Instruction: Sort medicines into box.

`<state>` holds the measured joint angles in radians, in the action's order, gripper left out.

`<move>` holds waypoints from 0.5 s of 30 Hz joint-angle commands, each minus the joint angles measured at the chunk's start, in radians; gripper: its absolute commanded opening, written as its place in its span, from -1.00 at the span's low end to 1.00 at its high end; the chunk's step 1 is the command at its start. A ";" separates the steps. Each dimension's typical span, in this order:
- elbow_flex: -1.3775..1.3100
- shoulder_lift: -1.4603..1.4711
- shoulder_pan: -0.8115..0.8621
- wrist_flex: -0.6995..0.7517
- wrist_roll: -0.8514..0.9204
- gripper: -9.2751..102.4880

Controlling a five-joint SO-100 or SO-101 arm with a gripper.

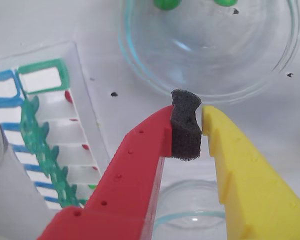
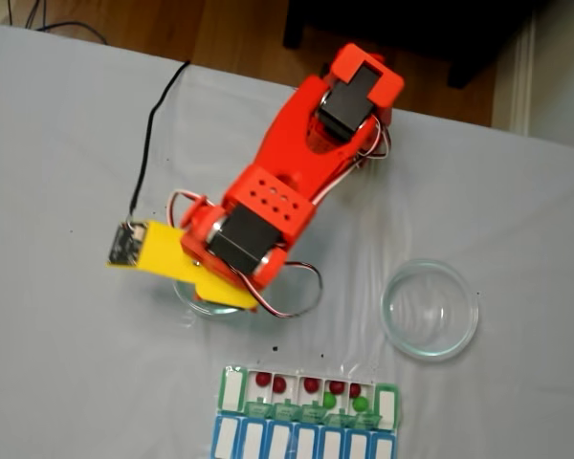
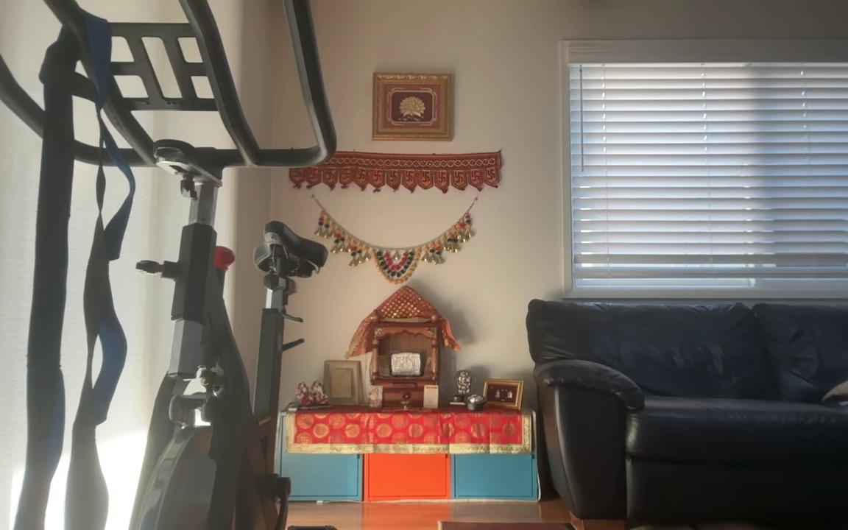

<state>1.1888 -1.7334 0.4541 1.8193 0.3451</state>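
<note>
Presently over a clear glass dish [image 1: 210, 55] holding two green medicines [image 1: 166, 4] at its far rim, seen in the wrist view. Gripper [image 1: 202, 131] with red finger [image 1: 140, 165] and yellow finger [image 1: 245, 170] nearly together, a narrow gap left between the dark foam pad [image 1: 185, 131] and the yellow tip; nothing held.

Box [image 2: 306, 394] near the table's bottom edge in the fixed view, long axis running left to right, lids folded toward the adjoining blue row [image 2: 297, 442]. Red balls [image 2: 263, 380] spread across the compartments, green ones [image 2: 361, 404] in the right-hand cells. Second glass dish [image 2: 430, 309] up and right of the box, looks bare. Arm [image 2: 287, 191] reaching down-left from its base.

Handling, by judgement: balls light, hard, glossy, apt to roll and squirt out of a pinch; no long axis, so any approach angle serves. Best taken across the middle, foam pad giving the grip. Curved dish wall likely to crowd the fingers at the rim.
</note>
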 commanded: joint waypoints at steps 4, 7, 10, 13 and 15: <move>0.137 -0.146 0.057 -0.133 -0.044 -0.81; 0.163 -0.156 0.061 -0.167 -0.049 -0.81; 0.199 -0.156 0.058 -0.193 -0.044 -0.81; 0.259 -0.181 0.055 -0.224 -0.031 -0.81; 0.285 -0.193 0.058 -0.233 -0.017 -0.81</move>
<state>1.4726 -1.8132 0.5108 1.6015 0.3145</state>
